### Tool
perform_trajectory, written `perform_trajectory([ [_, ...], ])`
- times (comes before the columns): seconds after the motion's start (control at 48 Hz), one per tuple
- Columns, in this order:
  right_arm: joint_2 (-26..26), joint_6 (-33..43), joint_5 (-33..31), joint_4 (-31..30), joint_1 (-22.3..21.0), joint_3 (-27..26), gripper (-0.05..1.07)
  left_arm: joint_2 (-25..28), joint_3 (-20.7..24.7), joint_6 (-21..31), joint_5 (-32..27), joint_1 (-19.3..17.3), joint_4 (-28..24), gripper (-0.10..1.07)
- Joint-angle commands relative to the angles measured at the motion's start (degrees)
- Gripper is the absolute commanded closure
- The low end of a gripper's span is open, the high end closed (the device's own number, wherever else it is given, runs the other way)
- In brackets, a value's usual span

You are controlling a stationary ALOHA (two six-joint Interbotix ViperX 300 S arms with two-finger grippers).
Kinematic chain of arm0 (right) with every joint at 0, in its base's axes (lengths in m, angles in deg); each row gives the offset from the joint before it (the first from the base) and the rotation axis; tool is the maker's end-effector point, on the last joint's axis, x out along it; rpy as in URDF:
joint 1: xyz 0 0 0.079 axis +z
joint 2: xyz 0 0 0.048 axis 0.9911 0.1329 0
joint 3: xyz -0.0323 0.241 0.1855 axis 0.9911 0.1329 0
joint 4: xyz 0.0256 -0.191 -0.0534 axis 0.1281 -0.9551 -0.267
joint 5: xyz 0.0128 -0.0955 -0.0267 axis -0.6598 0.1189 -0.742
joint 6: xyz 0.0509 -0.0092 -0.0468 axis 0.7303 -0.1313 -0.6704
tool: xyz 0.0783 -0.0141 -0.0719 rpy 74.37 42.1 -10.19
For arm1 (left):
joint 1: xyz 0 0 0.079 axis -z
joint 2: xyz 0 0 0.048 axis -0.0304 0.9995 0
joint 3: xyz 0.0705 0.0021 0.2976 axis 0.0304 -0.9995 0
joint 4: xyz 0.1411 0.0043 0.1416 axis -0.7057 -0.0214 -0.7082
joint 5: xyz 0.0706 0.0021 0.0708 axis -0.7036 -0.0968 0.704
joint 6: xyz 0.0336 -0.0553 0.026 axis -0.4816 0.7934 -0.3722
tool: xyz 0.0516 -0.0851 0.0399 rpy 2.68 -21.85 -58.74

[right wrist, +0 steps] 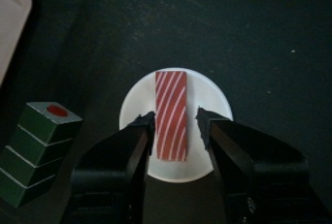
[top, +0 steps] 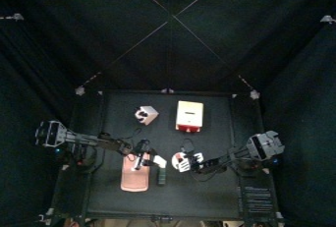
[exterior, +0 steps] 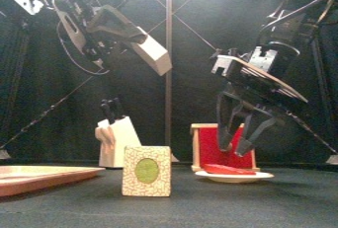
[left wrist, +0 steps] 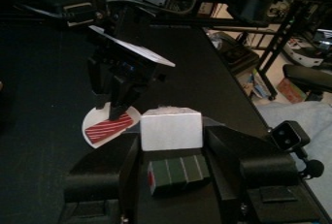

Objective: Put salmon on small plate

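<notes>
The salmon (right wrist: 173, 112), a red strip with white stripes, lies flat on the small white plate (right wrist: 149, 97). My right gripper (right wrist: 174, 121) is open and low over the plate, one jaw on each side of the salmon and holding nothing. The front view shows the same: right gripper (exterior: 244, 138) hanging just above the salmon (exterior: 232, 169) on the plate (exterior: 262, 177). My left gripper (exterior: 148, 52) is raised high at the left, holding a white block. In its wrist view the plate (left wrist: 93, 136) and salmon (left wrist: 111, 126) lie under the right arm.
A green box (exterior: 146, 170) stands left of the plate, near the front edge. A pink cutting board (exterior: 40, 175) lies further left. Behind stand a white block (exterior: 117, 138) and a red box (exterior: 205, 145).
</notes>
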Motion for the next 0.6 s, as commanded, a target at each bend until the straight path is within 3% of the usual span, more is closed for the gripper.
perform_trajectory([
  [0.0,-1.1,-0.1,0.1,0.2,-0.2,-1.2,0.24,-1.1,0.6,-0.1,0.3,-0.2,-0.1,0.43],
  [0.333,-0.7,0.0,-0.7,0.2,-0.6,-1.7,0.25,-1.1,1.3,-0.2,0.3,-0.2,-0.9,0.43],
  [0.583,0.2,0.3,-2.5,-1.1,-1.8,-4.8,0.25,-1.1,1.1,-0.2,0.3,-0.7,-1.0,0.43],
])
